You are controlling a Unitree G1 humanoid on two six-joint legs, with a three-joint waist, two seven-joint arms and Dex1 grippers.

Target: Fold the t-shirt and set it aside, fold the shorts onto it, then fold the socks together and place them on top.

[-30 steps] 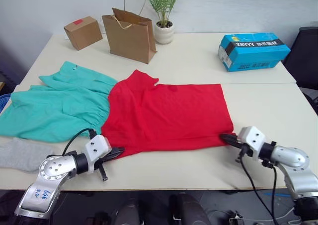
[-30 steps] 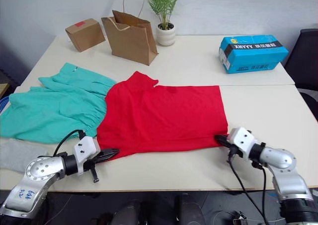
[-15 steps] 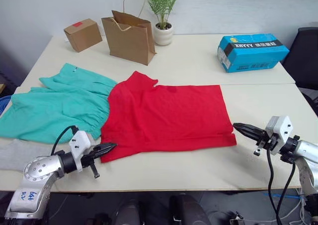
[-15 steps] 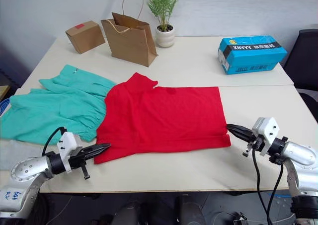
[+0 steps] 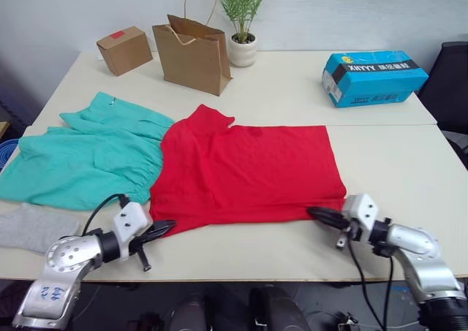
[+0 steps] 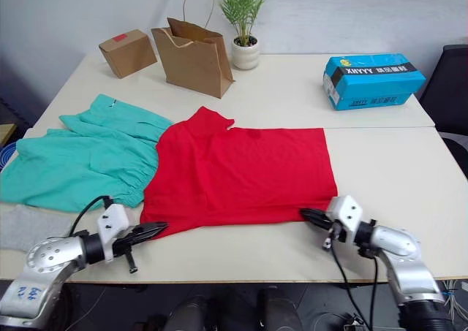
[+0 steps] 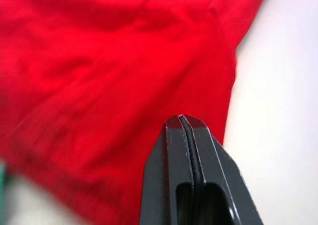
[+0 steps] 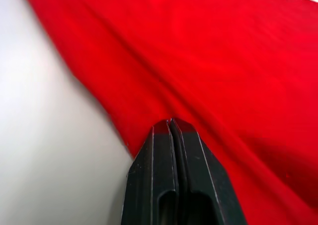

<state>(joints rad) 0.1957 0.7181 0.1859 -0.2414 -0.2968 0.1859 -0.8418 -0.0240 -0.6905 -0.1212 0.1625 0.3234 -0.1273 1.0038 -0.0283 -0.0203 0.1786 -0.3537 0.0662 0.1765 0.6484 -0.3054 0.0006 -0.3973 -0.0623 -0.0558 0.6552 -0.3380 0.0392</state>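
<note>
The red t-shirt (image 5: 245,172) lies spread across the middle of the pale worktop (image 5: 380,156), already doubled over so that one sleeve sticks up near the far left corner; its neck band is not visible. Its left edge overlaps the teal shorts (image 5: 80,156), which lie rumpled toward the robot's left, their waistband and drawstring too bunched to make out. A grey sock (image 5: 33,227) lies at the near left edge, partly cut off by the frame, so whether it is one sock or a pair cannot be told.

The left claw (image 5: 162,228) rests at the shirt's near left corner; in the left wrist view its two black fingers (image 7: 171,165) are pressed together with no gap, over the red cloth. The right claw (image 5: 316,214) sits at the near right hem, its fingers (image 8: 161,155) likewise closed tight. Whether either tip actually pinches fabric is hard to tell.

At the back stand a cardboard box (image 5: 123,49), a paper bag (image 5: 192,52), a potted plant (image 5: 241,24) and a blue box (image 5: 373,75).
</note>
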